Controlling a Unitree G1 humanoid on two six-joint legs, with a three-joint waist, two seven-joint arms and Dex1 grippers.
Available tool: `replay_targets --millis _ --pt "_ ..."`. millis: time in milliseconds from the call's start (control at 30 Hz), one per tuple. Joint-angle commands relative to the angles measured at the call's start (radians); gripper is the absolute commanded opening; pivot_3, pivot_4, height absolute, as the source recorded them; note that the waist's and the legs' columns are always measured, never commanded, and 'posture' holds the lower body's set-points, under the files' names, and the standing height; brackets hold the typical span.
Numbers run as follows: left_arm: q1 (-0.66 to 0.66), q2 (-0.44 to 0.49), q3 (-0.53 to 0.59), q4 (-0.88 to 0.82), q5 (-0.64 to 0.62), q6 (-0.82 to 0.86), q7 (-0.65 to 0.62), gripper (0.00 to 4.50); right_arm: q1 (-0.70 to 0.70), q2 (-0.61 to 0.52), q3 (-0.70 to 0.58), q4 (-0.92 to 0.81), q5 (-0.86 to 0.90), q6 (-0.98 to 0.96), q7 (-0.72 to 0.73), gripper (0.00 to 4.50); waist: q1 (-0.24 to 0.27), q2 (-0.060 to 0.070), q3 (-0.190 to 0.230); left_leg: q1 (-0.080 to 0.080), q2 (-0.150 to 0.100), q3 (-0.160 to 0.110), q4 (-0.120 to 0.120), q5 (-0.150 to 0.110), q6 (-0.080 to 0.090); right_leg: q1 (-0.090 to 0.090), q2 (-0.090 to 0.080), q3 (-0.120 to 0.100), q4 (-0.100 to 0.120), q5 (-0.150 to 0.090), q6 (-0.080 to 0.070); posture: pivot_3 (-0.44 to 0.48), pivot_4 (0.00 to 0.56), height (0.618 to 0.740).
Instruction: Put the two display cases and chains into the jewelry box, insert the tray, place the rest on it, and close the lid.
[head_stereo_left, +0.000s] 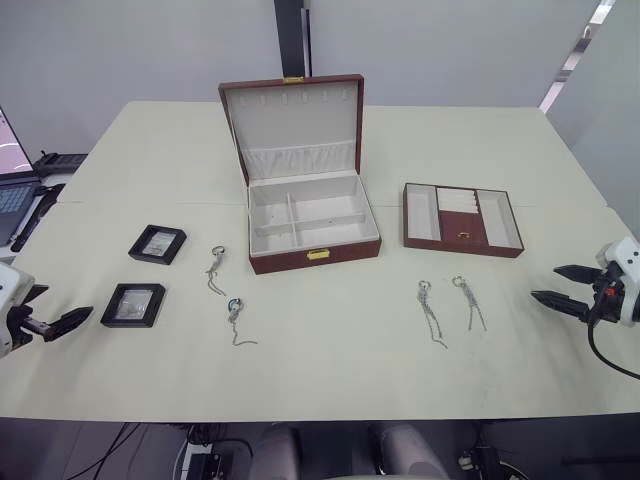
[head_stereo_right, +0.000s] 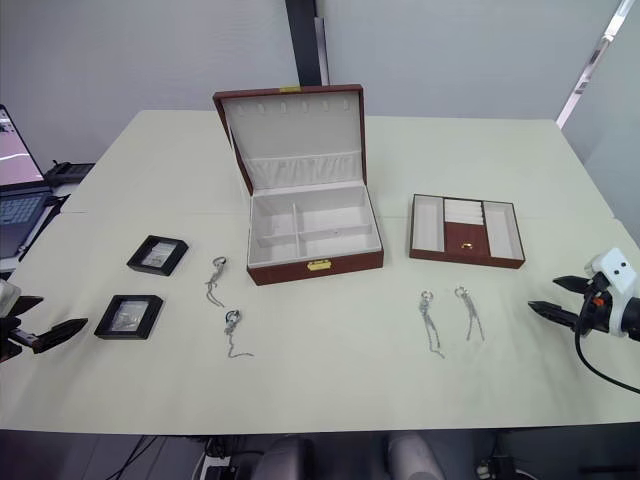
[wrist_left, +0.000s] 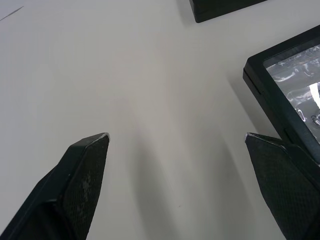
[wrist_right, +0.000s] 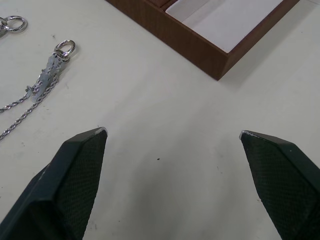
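- The box (head_stereo_left: 312, 228) stands at table centre with its lid (head_stereo_left: 292, 126) upright at 12 o'clock, cream lining and divided compartments showing, gold clasp toward 6.
- The tray (head_stereo_left: 463, 220) lies on the table at 3 o'clock of the box, apart from it.
- Two cases lie at 9 o'clock of the box: the far case (head_stereo_left: 157, 243) and the near case (head_stereo_left: 133, 304), well apart from the box.
- Two short chains lie between the cases and the box: the upper chain (head_stereo_left: 214, 271) and the teal chain (head_stereo_left: 236, 320), at about 7 o'clock of the box.
- Two long chains (head_stereo_left: 432, 312) (head_stereo_left: 468, 301) lie at 5 o'clock of the box, just below the tray.
- The left gripper (head_stereo_left: 45, 310) hovers at 9 o'clock of the near case, near the table's left edge; its wrist view shows what the head views do not: fingers (wrist_left: 82, 175) spread wide, empty, with the near case's corner beside one tip.
- The right gripper (head_stereo_left: 562, 286) hovers at 3 o'clock of the long chains, near the right edge; its wrist view shows wide, empty fingers (wrist_right: 80, 165) over bare table, a tray corner and one long chain's ring ahead.
- A laptop (head_stereo_left: 14, 195) sits off the table's left edge.
- Open table (head_stereo_left: 340, 370) runs along the whole near edge and between tray and right edge.
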Motion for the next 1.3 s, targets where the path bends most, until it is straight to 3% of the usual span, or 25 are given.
replay_targets --millis 33,967,1133,1300 --pt "-0.012 0.02 0.008 0.003 -0.009 -0.005 -0.008 4.48 -0.017 -0.017 -0.018 -0.005 -0.001 -0.011 0.001 4.5 0.0 0.0 0.0 0.0 0.0 0.0 0.0 0.0 0.0 0.0 0.0 0.0 0.0 0.0 0.0 0.0 0.15 0.74" --pt "0.002 0.023 0.007 -0.047 0.017 0.024 0.038 4.48 -0.022 -0.009 -0.026 -0.017 0.019 0.017 0.008 4.5 0.0 0.0 0.0 0.0 0.0 0.0 0.001 0.0 0.0 0.0 0.0 0.0 0.001 0.0 0.0 0.0 0.15 0.74" --pt "-0.027 -0.017 0.031 -0.144 -0.015 0.107 0.12 4.48 -0.052 0.016 -0.09 -0.163 0.156 0.184 0.002 4.5 0.0 0.0 0.0 0.0 0.0 0.0 0.001 0.0 0.0 0.0 0.0 0.0 0.003 0.0 0.0 0.0 0.15 0.74" --pt "-0.126 -0.094 0.005 -0.289 -0.056 0.265 0.203 4.48 -0.113 0.109 -0.073 -0.408 0.245 0.334 -0.109 4.5 0.0 0.0 0.0 0.001 0.0 -0.002 0.002 0.0 0.0 0.0 0.001 0.0 0.006 0.0 0.0 0.0 0.15 0.74"
